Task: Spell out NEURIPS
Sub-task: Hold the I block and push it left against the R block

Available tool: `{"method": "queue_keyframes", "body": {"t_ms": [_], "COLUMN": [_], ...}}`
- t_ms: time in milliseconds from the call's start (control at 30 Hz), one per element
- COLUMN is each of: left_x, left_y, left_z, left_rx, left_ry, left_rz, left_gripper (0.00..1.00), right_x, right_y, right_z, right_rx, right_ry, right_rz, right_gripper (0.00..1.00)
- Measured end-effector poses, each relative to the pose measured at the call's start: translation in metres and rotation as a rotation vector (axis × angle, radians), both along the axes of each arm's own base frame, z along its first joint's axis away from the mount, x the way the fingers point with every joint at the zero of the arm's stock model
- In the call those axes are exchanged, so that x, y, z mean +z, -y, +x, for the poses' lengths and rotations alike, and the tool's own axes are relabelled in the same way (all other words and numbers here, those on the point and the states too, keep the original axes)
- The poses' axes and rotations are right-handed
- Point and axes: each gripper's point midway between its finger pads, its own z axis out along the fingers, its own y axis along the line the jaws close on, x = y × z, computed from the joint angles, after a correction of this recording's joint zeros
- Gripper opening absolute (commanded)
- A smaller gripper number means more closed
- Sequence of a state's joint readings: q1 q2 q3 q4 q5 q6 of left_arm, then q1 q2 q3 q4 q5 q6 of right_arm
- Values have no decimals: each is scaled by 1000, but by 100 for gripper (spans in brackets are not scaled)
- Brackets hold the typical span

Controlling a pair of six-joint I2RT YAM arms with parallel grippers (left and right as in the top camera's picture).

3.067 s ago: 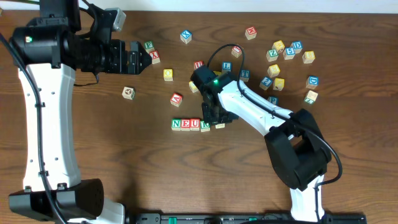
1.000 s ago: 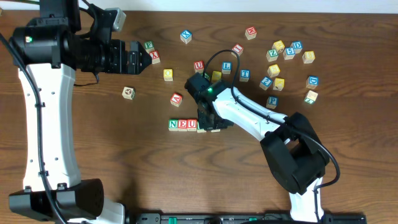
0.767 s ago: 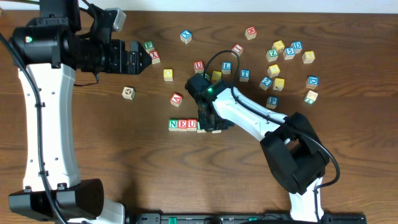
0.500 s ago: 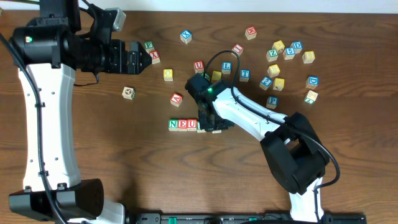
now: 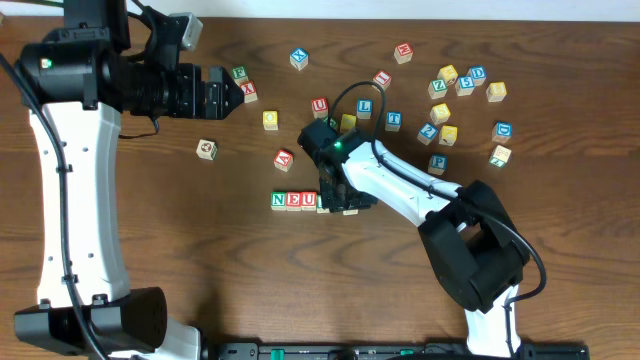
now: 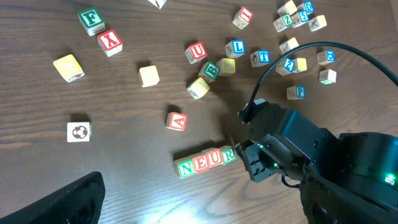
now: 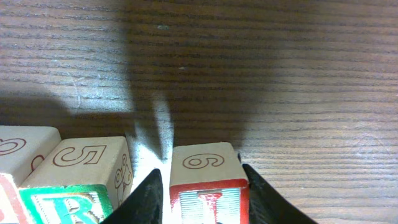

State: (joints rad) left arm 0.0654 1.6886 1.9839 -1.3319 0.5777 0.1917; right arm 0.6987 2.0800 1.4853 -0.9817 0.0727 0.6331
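Four letters stand in line on the counter (image 5: pixel 180 270): the row (image 6: pixel 206 161) reads N, E, U, R in the left wrist view. The right hand (image 5: pixel 338 205) grips a fifth block, the I cube (image 7: pixel 209 183), its fingers set narrow against both sides. The cube sits low at the row's right end, just beside the R cube (image 7: pixel 78 180), with a thin gap between them.

Compared with three seconds ago, the right arm has swung left and the row sits slightly further left; over the last second nothing has moved. Judged from that, the I is being seated rather than carried. Letting go looks like the next call, which would leave P and S to fetch. The P cube (image 5: pixel 437 163) lies well apart among the scattered blocks to the right.

The left hand (image 5: pixel 225 95) hangs over the counter's far left, near no block of the row; whether it is wide or narrow cannot be told.

Overhead, the right arm hides most of the R and the I. Only the right wrist view shows the gap and the grip, and only the left wrist view shows all four letters.
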Motion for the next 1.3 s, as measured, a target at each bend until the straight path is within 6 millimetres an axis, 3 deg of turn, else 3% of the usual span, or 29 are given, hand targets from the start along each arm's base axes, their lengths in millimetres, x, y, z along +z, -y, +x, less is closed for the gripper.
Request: {"method": "queue_keyframes", "body": {"t_ms": [1300], "left_x": [0], "left_y": [0], "left_z": [0], "left_rx": [0], "left_ry": [0], "left_rz": [0], "left_gripper": [98], "right_x": [0], "right_y": [2], "right_z": [7], "right_rx": [-3], "right_ry": [37], "right_rz": [-14], "right_gripper": [42]}}
